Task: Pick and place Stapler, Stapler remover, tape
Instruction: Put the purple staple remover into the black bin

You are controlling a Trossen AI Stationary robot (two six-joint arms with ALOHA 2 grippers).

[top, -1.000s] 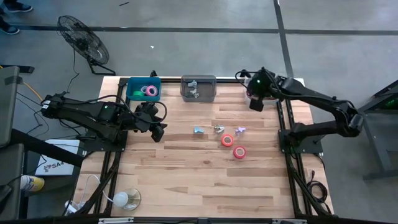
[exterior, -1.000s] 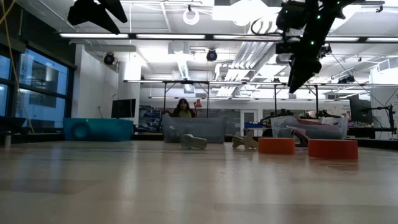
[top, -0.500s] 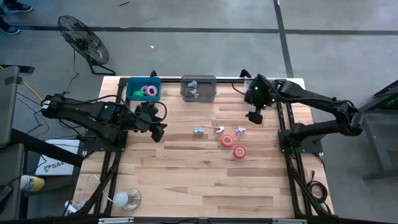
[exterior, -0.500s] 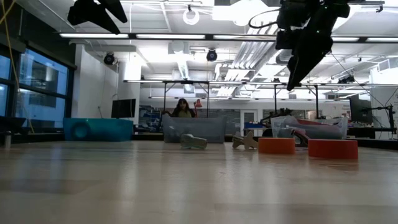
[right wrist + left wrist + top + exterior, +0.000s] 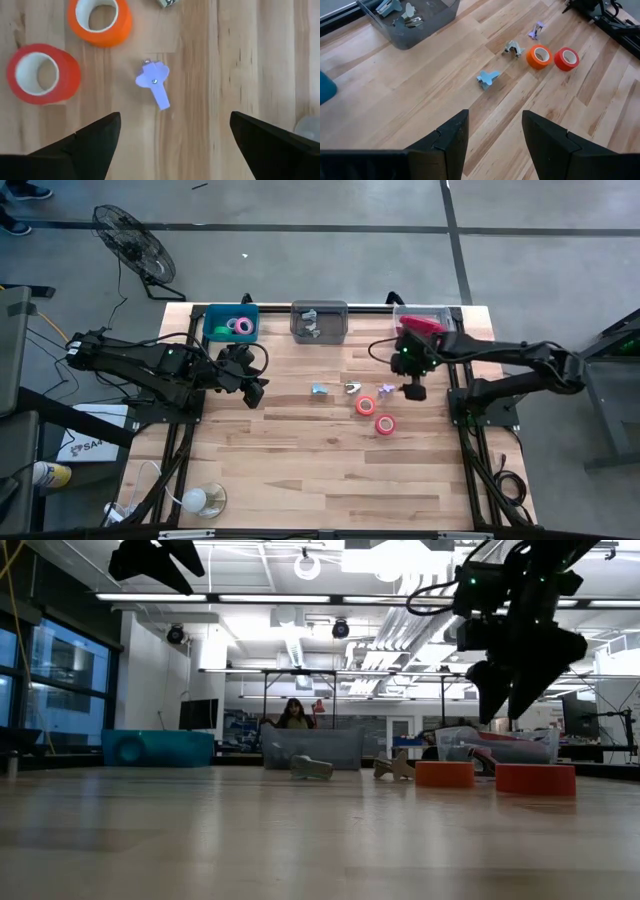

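The red stapler (image 5: 422, 326) lies in the clear bin (image 5: 440, 313) at the far right. On the wood lie a purple staple remover (image 5: 155, 87), a grey one (image 5: 352, 387) and a blue one (image 5: 319, 389), plus an orange tape roll (image 5: 100, 20) and a red tape roll (image 5: 42, 72). My right gripper (image 5: 413, 387) hangs open above the table, just right of the purple remover and pointing steeply down, its fingers wide apart in the right wrist view. My left gripper (image 5: 255, 392) waits open at the table's left, raised, nothing between its fingers.
A teal bin (image 5: 231, 323) holding tape rolls and a grey bin (image 5: 319, 320) holding staple removers stand along the far edge. Bare wood stretches across the near half of the table. A person sits far behind the table in the low view (image 5: 295, 715).
My right gripper has come away from above the clear bin, toward the near edge and down, tipping to point more steeply downward beside the purple staple remover. Its fingers have stayed open. The stapler in the clear bin has come into view.
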